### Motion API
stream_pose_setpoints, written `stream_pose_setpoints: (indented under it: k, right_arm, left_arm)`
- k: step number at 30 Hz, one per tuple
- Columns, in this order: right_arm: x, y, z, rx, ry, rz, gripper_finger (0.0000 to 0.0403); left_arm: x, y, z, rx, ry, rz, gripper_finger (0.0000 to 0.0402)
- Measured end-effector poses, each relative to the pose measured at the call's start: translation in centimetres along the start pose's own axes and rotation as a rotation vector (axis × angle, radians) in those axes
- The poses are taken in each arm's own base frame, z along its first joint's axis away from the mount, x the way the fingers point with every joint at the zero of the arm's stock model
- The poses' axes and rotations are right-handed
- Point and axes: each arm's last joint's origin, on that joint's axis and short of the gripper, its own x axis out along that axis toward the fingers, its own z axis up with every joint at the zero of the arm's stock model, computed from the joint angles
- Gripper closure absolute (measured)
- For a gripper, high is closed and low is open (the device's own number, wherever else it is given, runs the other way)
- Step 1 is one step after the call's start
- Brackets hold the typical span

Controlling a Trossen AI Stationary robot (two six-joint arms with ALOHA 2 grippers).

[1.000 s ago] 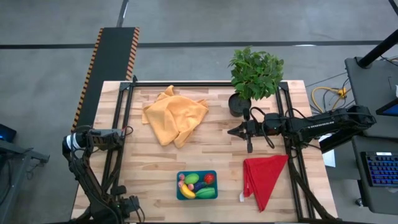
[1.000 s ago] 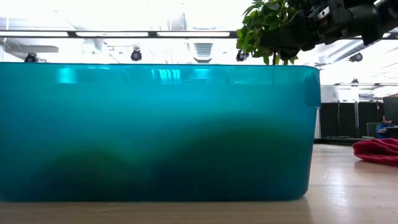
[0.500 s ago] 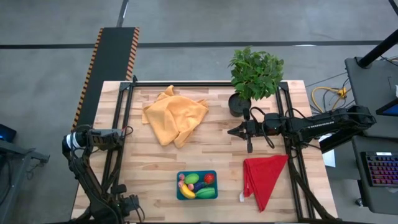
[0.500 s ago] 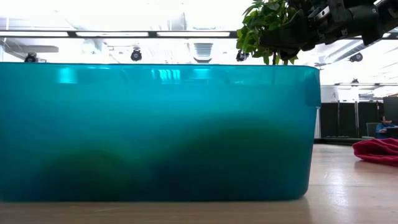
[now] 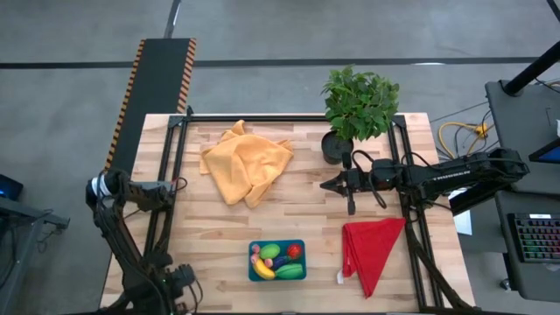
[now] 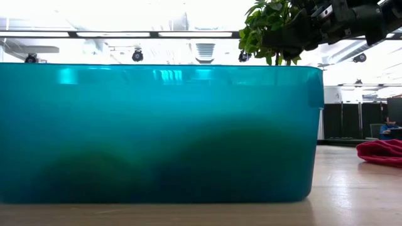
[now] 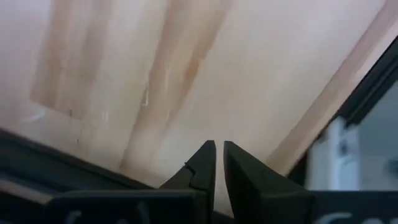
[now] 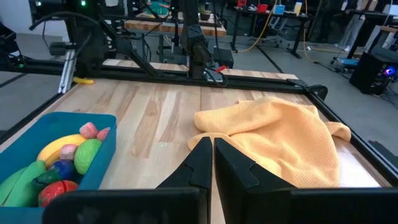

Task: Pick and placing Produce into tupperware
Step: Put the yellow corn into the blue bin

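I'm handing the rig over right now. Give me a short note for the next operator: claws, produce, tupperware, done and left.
Left claw: shut, empty, over the table's left edge.
Right claw: shut, empty, above bare wood just in front of the potted plant.
Tupperware: near front edge, left of the red cloth.
Produce: banana, tomato, eggplant, green pieces and pink bits all lie inside it.
Done: no produce seen loose on the table except a yellow piece by the left edge.
Left: the loose yellow piece to pick.
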Motion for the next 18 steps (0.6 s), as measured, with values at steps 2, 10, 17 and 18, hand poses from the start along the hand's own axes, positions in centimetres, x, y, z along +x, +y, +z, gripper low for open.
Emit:
stream_pose_setpoints:
  k: [2,10,17,18]
  right_arm:
    - [0.0,0.0,0.1,0.000,-0.008,-0.001,0.0394]
    - [0.0,-0.1,1.1,-0.032,-0.107,-0.011,0.0394]
    - [0.1,-0.2,3.1,-0.034,-0.170,-0.017,0.0394]
    - [0.1,-0.3,3.2,-0.040,-0.174,-0.018,0.0394]
  left_arm:
    - [-1.1,0.3,0.3,-0.082,-0.020,-0.040,0.0385]
    - [-5.1,1.8,1.1,-0.122,0.082,-0.181,0.0385]
    - [-8.1,3.6,2.6,-0.232,0.144,-0.292,0.0351]
    - [-8.3,3.7,2.8,-0.302,0.143,-0.301,0.0338]
